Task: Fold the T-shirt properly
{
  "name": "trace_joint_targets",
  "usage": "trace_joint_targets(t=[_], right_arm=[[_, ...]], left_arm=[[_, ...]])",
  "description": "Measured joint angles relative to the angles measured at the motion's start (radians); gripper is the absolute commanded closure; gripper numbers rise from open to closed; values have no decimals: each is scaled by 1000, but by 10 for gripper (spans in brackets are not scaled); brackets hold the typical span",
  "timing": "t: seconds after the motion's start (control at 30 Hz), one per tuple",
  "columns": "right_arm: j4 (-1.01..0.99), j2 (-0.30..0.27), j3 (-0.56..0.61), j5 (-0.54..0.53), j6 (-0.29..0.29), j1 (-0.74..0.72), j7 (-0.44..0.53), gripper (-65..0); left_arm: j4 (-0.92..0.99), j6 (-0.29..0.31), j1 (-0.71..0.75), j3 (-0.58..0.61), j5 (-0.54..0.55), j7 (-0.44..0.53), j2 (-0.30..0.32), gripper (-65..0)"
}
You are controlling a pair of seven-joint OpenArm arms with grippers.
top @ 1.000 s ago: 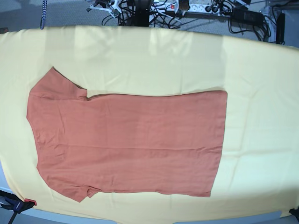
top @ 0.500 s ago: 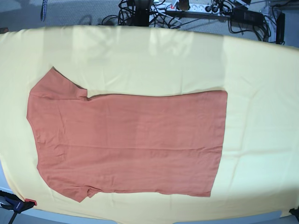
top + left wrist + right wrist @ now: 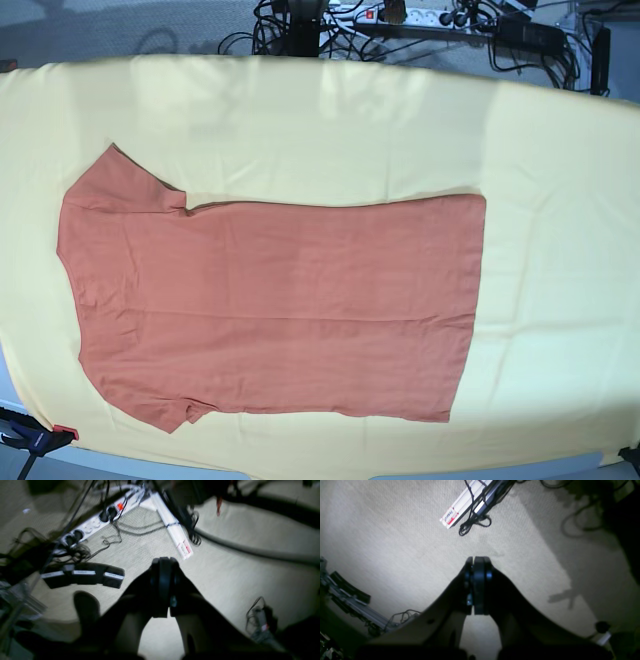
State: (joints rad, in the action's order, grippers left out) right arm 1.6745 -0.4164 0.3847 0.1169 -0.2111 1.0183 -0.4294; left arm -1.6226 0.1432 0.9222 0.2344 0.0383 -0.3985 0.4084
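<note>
T-shirt (image 3: 270, 310) lying flat mid-worktop; I'm raising left gripper (image 3: 163, 587) and right gripper (image 3: 477, 586), both closed and empty.

The T-shirt (image 3: 270, 305) is plain rust-orange, short-sleeved, of soft fabric. It lies spread flat and unfolded, set sideways in the base view: the shoulders and sleeves point to that view's left, the straight hem to its right. One sleeve juts toward the upper left corner, the other toward the lower left. Faint creases run along the body and gather near the sleeves. The hem edge slants slightly. Neither wrist view shows it.
</note>
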Motion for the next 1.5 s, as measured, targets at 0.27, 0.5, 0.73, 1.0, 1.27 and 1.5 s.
trace_joint_targets(t=[0.27, 0.5, 0.73, 1.0, 1.27, 1.5], right_arm=[[271, -48, -1, 86, 134, 169, -75, 0], [416, -49, -1, 314, 308, 264, -154, 0], [499, -49, 0, 615, 568, 269, -210, 0], [602, -60, -7, 951, 701, 261, -320, 0], [667, -125, -148, 898, 669, 193, -207, 0], [666, -162, -253, 400, 279, -81, -49, 0]], left_arm=[[-311, -22, 164, -67, -117, -74, 101, 0], [-568, -18, 281, -280, -121, -119, 107, 0], [-722, -13, 288, -467, -106, -100, 106, 0], [-719, -6, 256, -589, -69, -70, 109, 0], [-719, 70, 85, -618, -7, -56, 152, 0], [-685, 138, -97, -616, -2, 84, 273, 0]])
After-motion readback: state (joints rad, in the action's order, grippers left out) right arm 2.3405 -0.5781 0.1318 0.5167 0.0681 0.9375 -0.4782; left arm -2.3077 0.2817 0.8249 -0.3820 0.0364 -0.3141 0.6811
